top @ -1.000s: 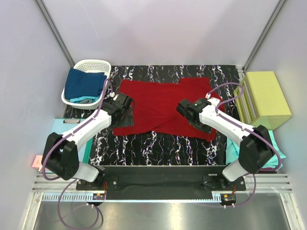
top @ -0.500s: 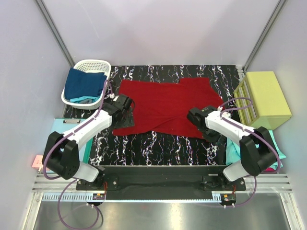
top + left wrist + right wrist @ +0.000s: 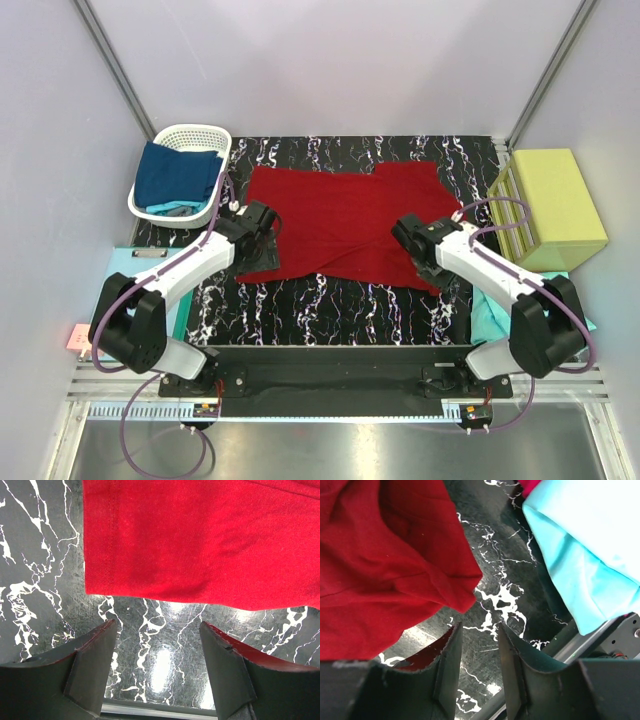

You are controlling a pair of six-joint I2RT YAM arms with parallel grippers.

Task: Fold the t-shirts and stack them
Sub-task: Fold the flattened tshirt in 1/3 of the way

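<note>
A dark red t-shirt (image 3: 345,220) lies spread flat on the black marble table (image 3: 330,305). My left gripper (image 3: 262,245) hovers at the shirt's lower-left corner. In the left wrist view it (image 3: 157,630) stands open over bare marble, just short of the shirt's hem (image 3: 200,540). My right gripper (image 3: 425,265) is at the lower-right corner. In the right wrist view its jaws (image 3: 479,630) stand narrowly open with only marble between them, and a rumpled corner of red cloth (image 3: 395,565) lies just ahead. A navy t-shirt (image 3: 175,175) fills the basket. A teal t-shirt (image 3: 590,545) lies to the right.
A white basket (image 3: 205,135) stands at the back left. A yellow-green box (image 3: 555,205) stands at the right edge, with the teal cloth (image 3: 485,315) below it. A pale-blue sheet (image 3: 150,265) lies under the left arm. A sliver of magenta cloth (image 3: 530,486) shows beside the teal.
My right gripper has moved off the middle of the shirt toward its lower-right corner, and its jaws have narrowed a little. The left arm has barely moved.
</note>
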